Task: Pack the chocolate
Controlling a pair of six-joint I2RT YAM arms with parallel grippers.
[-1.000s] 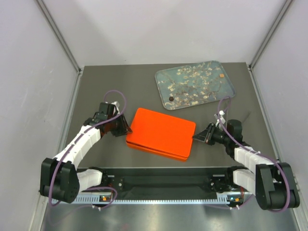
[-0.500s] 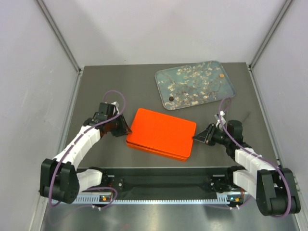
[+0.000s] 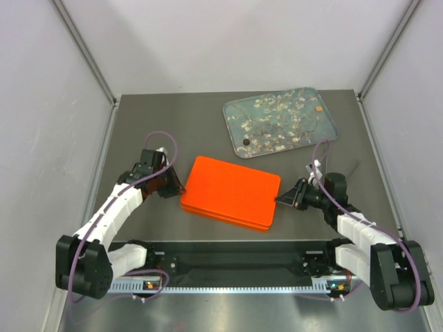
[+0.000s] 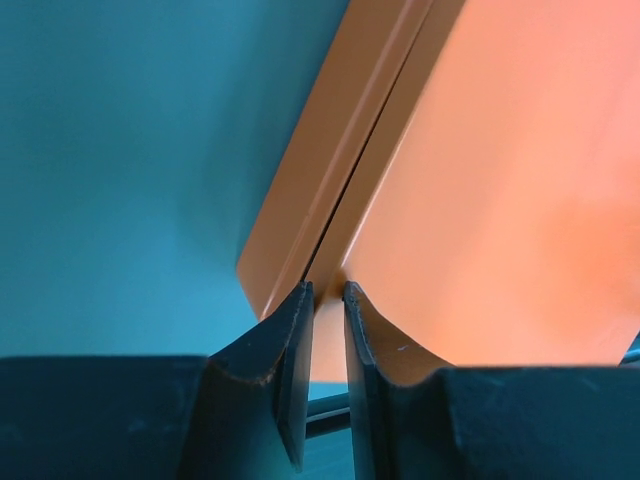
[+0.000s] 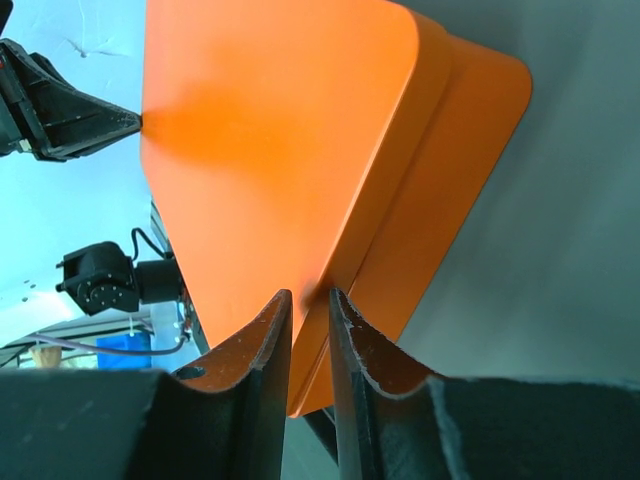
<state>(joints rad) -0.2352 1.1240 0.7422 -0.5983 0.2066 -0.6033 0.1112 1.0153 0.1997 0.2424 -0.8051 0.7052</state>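
Moved: left arm has edged slightly outward, and the orange box [image 3: 232, 192] has slid a touch toward the left fingers [image 4: 304, 305]. The right fingers [image 5: 284, 315] have followed it, while the chocolate and tray lie as they did.
Chocolate: two pieces show, one round and dark brown [image 3: 244, 142] and one small and pale tan [image 3: 319, 108]. Both are loose and too tiny to tell more.
Where it lies: on the blossom-print tray [image 3: 291, 111], out past the box from both sets of fingers and well apart from them. The dark piece is at the tray corner nearest the box. The tan piece is at the far corner, well beyond the right fingers.
Orange box: lid down, flat on the tabletop [image 3: 173, 124], held end to end between the two sets of fingers. The seam under the lid shows in both wrist views.
Left fingers: almost together, pinched on the rim at the box's near corner.
Right fingers: almost together too, nipped on the rim at the opposite end.
Step in hand: probably getting the lid off, since both pieces are not yet in the box.
Next move: likely an even lift from both ends, so the lid comes up level and the base stays on the tabletop. The thin, smooth rim may slip from so narrow a pinch.
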